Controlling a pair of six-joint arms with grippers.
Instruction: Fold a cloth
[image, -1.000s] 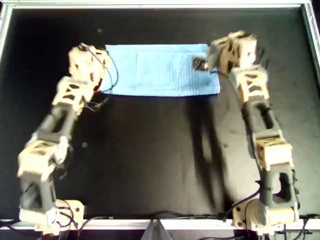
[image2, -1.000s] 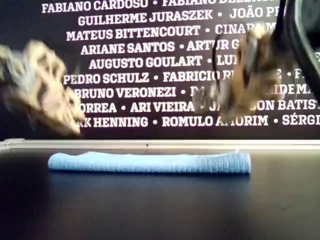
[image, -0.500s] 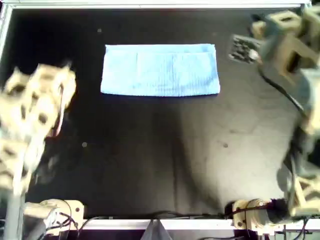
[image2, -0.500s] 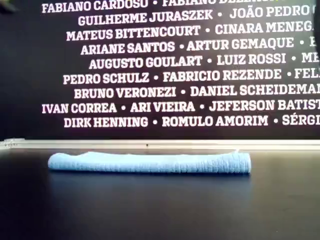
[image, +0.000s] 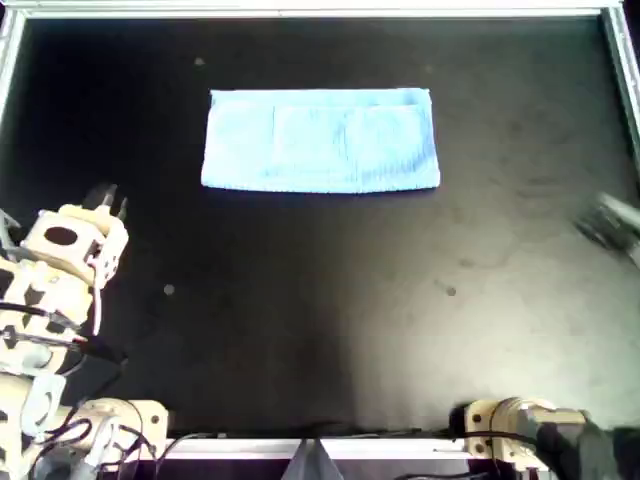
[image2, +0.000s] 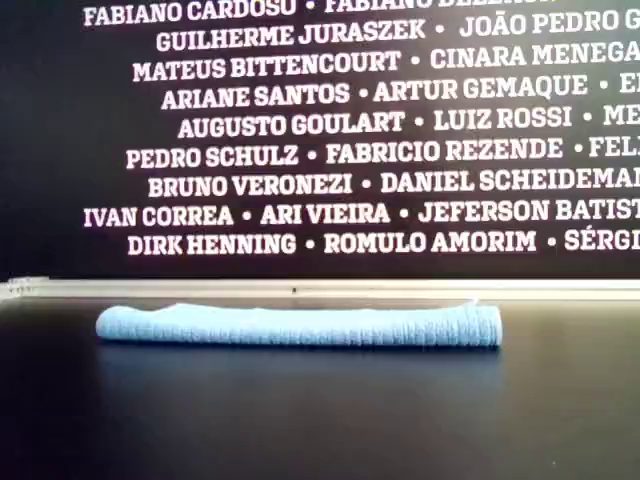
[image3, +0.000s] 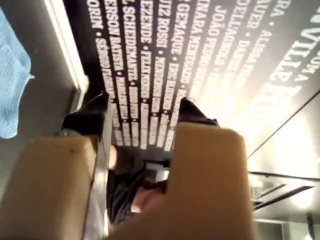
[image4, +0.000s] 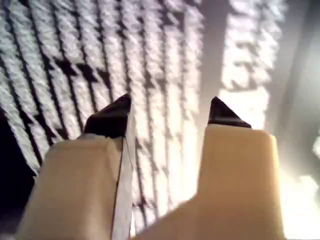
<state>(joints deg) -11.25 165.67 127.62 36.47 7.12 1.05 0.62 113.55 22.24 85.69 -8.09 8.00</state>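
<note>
The light blue cloth (image: 320, 140) lies flat as a long folded strip on the black table, toward its far side. It shows as a low band in the exterior view (image2: 300, 325). Its edge shows in the first wrist view (image3: 10, 85). My first gripper (image3: 144, 102) is open and empty, raised and pointing at the lettered wall. My second gripper (image4: 169, 104) is open and empty, its view blurred. In the overhead view one arm (image: 70, 250) is drawn back at the left and a blurred arm (image: 608, 222) is at the right edge. Both are far from the cloth.
A black wall with white names (image2: 340, 130) stands behind the table. A metal rail (image: 300, 12) frames the black table top. The arm bases (image: 110, 425) (image: 520, 430) stand at the near edge.
Both arms have left the cloth's ends, lifted and swung back toward the near edge and sides. The cloth has stayed folded in place.
</note>
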